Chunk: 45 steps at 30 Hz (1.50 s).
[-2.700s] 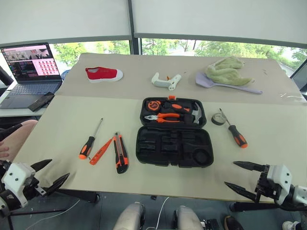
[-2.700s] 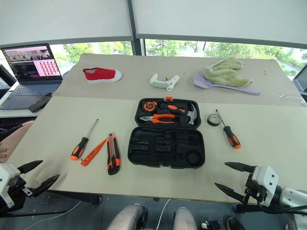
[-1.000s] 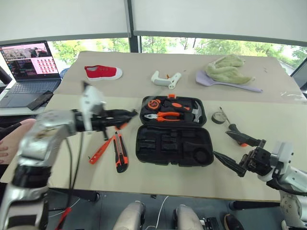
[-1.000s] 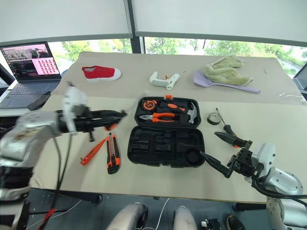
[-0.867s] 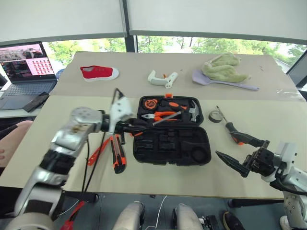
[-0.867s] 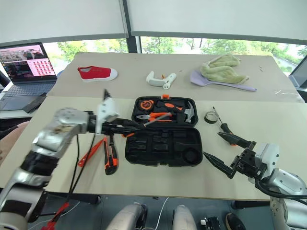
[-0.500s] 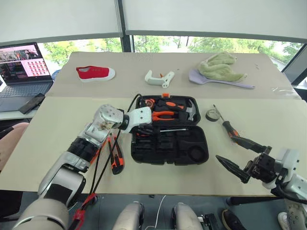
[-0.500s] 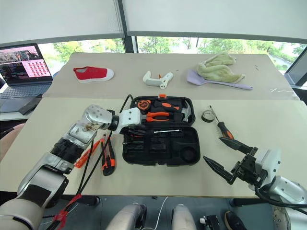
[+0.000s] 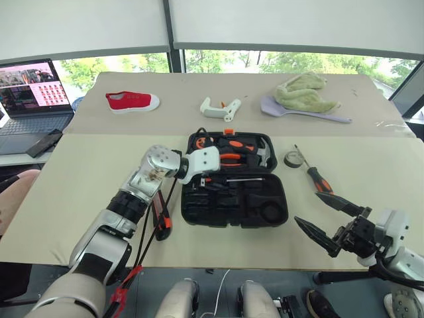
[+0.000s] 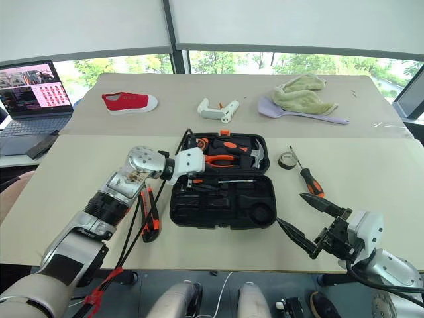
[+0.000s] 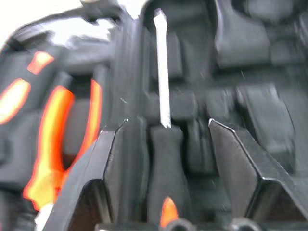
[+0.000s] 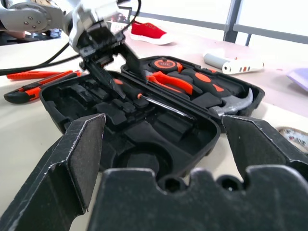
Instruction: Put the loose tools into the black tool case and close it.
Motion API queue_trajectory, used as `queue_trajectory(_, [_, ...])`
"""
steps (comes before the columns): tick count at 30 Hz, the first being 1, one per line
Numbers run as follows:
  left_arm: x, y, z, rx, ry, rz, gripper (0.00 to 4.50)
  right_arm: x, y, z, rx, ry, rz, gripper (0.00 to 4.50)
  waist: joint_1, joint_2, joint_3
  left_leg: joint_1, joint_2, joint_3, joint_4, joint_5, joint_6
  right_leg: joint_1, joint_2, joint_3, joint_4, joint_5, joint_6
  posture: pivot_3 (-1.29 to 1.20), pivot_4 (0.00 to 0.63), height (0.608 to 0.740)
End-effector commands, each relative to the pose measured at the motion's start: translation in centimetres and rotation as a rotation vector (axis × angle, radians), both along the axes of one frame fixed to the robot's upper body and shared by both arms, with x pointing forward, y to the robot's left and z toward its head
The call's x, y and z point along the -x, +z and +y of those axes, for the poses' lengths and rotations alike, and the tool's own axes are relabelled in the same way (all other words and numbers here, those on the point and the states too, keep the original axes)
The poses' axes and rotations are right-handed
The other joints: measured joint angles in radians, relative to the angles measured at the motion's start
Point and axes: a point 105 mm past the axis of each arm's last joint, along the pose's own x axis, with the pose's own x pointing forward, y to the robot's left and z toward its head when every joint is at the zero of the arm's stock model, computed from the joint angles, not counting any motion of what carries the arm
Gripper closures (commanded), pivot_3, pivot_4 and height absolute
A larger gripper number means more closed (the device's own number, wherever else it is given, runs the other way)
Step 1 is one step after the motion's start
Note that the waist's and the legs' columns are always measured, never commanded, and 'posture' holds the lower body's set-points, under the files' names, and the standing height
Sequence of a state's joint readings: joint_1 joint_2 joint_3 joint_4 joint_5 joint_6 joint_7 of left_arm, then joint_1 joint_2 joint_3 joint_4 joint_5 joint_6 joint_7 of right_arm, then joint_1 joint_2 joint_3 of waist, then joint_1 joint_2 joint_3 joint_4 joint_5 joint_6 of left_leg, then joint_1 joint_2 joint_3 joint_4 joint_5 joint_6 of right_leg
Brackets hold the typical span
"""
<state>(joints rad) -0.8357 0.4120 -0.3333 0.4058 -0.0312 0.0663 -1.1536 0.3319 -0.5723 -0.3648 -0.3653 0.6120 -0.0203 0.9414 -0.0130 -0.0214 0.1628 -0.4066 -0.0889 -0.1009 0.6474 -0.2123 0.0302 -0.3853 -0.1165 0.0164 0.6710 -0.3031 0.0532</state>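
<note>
Utility knife (image 9: 161, 222) left on table (tester mostly hidden). Left gripper (image 10: 193, 182) unclenched above screwdriver (image 12: 159, 104), now lying in open black tool case (image 9: 235, 205). Tape roll (image 9: 292, 159), second screwdriver (image 9: 313, 173) wait right. Right gripper (image 9: 328, 222) spread wide, empty.

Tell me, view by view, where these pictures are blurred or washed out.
Left wrist view: soft throughout, the screwdriver in the black tool case and the orange handles smeared. Right wrist view: the right gripper up close is sharp, the shoe and windows behind hazy and bright. Left eye view: evenly lit, crisp; windows bright.
</note>
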Motion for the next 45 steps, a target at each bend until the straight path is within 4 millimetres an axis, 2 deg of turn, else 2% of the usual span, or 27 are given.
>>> queue_trajectory(1, [0.4, 0.7, 0.5, 0.082, 0.003, -0.011, 2.09, 0.3, 1.0, 0.3, -0.011, 0.003, -0.037, 0.0, 0.0, 0.0, 0.0, 0.0, 0.0, 0.0, 0.0, 0.0, 0.0, 0.0, 0.0, 0.0, 0.0, 0.0, 0.0, 0.0, 0.15, 0.74])
queue_trajectory(3, [0.4, -0.1, 0.7, 0.106, 0.024, 0.013, 2.5, 0.3, 0.8, 0.2, -0.016, -0.007, -0.035, 0.0, 0.0, 0.0, 0.0, 0.001, 0.0, 0.0, 0.0, 0.0, 0.0, 0.0, 0.0, 0.0, 0.001, 0.0, 0.0, 0.0, 0.15, 0.74])
queue_trajectory(8, [-0.4, -1.6, 0.3, 0.125, 0.114, 0.053, 4.47, 0.0, 0.8, -0.1, -0.023, -0.033, -0.043, 0.0, 0.007, 0.0, 0.0, 0.0, 0.0, 0.0, 0.004, 0.0, 0.0, 0.0, 0.0, 0.0, 0.002, 0.0, 0.0, 0.0, 0.15, 0.74])
queue_trajectory(15, [0.9, -5.2, -0.7, 0.02, 0.103, 0.175, 4.47, -0.1, 0.8, -0.3, -0.024, -0.047, -0.041, 0.0, 0.008, 0.0, 0.0, 0.001, 0.0, 0.0, 0.005, 0.0, 0.0, 0.001, 0.0, 0.0, 0.004, 0.0, 0.0, 0.0, 0.15, 0.74])
queue_trajectory(18, [1.0, -6.5, -0.6, -0.02, 0.139, 0.245, 4.47, -0.1, 0.7, -0.3, -0.025, -0.049, -0.035, 0.0, 0.009, 0.0, -0.001, 0.002, 0.0, 0.0, 0.005, 0.0, 0.0, 0.002, 0.0, 0.0, 0.004, 0.0, 0.0, 0.0, 0.15, 0.74])
queue_trajectory(20, [0.9, -6.7, -0.5, -0.017, 0.155, 0.253, 4.47, -0.2, 0.5, -0.4, -0.031, -0.065, -0.024, 0.0, 0.01, 0.001, -0.001, 0.003, 0.0, 0.0, 0.005, 0.0, 0.0, 0.004, 0.0, 0.0, 0.004, 0.0, 0.0, 0.0, 0.15, 0.74])
queue_trajectory(22, [0.5, -5.6, -0.6, 0.049, 0.163, 0.219, 4.47, -0.5, 0.4, -0.9, -0.036, -0.108, -0.017, 0.0, 0.012, 0.001, -0.001, 0.006, 0.0, 0.0, 0.005, 0.0, 0.0, 0.008, 0.0, 0.0, 0.002, 0.0, 0.0, 0.0, 0.15, 0.74])
queue_trajectory(25, [0.5, -1.1, 0.0, 0.315, 0.122, 0.175, 4.47, -1.0, 0.1, -3.4, -0.056, -0.277, 0.004, 0.0, 0.014, 0.001, -0.001, 0.009, 0.0, 0.0, 0.004, 0.0, 0.0, 0.011, 0.0, 0.0, 0.0, 0.0, 0.0, 0.0, 0.15, 0.74])
queue_trajectory(28, [2.1, 1.9, 2.3, 0.468, 0.033, 0.167, 3.73, -0.5, -0.7, -5.8, -0.042, -0.4, 0.025, 0.0, 0.01, 0.0, -0.001, 0.006, 0.0, 0.0, 0.004, 0.0, 0.0, 0.007, 0.0, 0.0, 0.001, 0.0, 0.0, 0.0, 0.15, 0.74])
queue_trajectory(30, [3.4, 3.0, 4.1, 0.523, 0.001, 0.167, 2.94, 0.4, -1.8, -7.2, -0.021, -0.458, 0.045, 0.0, 0.007, 0.0, -0.001, 0.0, 0.0, 0.0, 0.004, 0.0, -0.001, -0.001, 0.0, 0.001, 0.004, 0.0, 0.0, 0.0, 0.15, 0.74])
queue_trajectory(32, [4.6, 4.0, 6.1, 0.595, 0.012, 0.16, 2.21, 1.7, -3.4, -8.7, 0.01, -0.521, 0.083, 0.0, 0.007, 0.001, -0.001, 0.001, 0.001, 0.0, 0.004, 0.001, -0.001, -0.002, 0.0, 0.001, 0.007, 0.0, 0.0, 0.0, 0.15, 0.74])
queue_trajectory(36, [6.8, 2.0, 10.6, 0.549, 0.14, 0.175, 0.6, 3.6, -4.8, -10.7, 0.011, -0.63, 0.106, 0.0, 0.0, 0.005, -0.004, 0.003, 0.001, 0.0, 0.002, 0.001, -0.001, 0.0, 0.0, 0.005, 0.005, 0.0, -0.001, 0.0, 0.15, 0.74])
queue_trajectory(38, [8.5, 0.8, 13.7, 0.531, 0.214, 0.168, 0.04, 4.0, -5.0, -10.9, 0.009, -0.643, 0.107, 0.0, -0.005, 0.006, -0.004, 0.006, 0.0, 0.0, 0.0, 0.0, -0.001, 0.0, 0.001, 0.011, 0.005, 0.0, -0.001, 0.0, 0.15, 0.74])
queue_trajectory(40, [9.2, -0.2, 15.9, 0.536, 0.309, 0.183, 0.04, 3.7, -4.9, -10.5, 0.006, -0.624, 0.097, 0.0, -0.008, 0.006, -0.004, 0.009, 0.0, 0.0, -0.003, 0.0, -0.001, -0.001, 0.003, 0.015, 0.005, 0.0, -0.002, 0.0, 0.15, 0.74])
queue_trajectory(42, [10.0, -1.0, 17.1, 0.533, 0.359, 0.18, 0.04, 2.8, -4.4, -9.8, 0.012, -0.582, 0.084, 0.0, -0.001, 0.006, -0.004, 0.009, 0.001, 0.0, -0.003, 0.0, -0.001, -0.001, 0.004, 0.016, 0.005, 0.001, -0.002, 0.0, 0.15, 0.74])
queue_trajectory(44, [10.8, -1.5, 17.7, 0.534, 0.376, 0.18, 0.04, 1.6, -3.9, -9.3, 0.007, -0.546, 0.075, 0.0, 0.002, 0.007, -0.004, 0.01, 0.001, 0.0, -0.003, 0.0, -0.001, 0.0, 0.004, 0.016, 0.004, 0.001, -0.003, 0.0, 0.15, 0.74])
queue_trajectory(45, [11.2, -1.1, 17.6, 0.556, 0.364, 0.165, 0.04, 0.1, -3.1, -8.8, 0.014, -0.511, 0.072, 0.0, 0.003, 0.007, -0.004, 0.011, 0.001, 0.0, -0.003, 0.001, -0.001, 0.0, 0.003, 0.017, 0.003, 0.002, -0.003, 0.0, 0.15, 0.74])
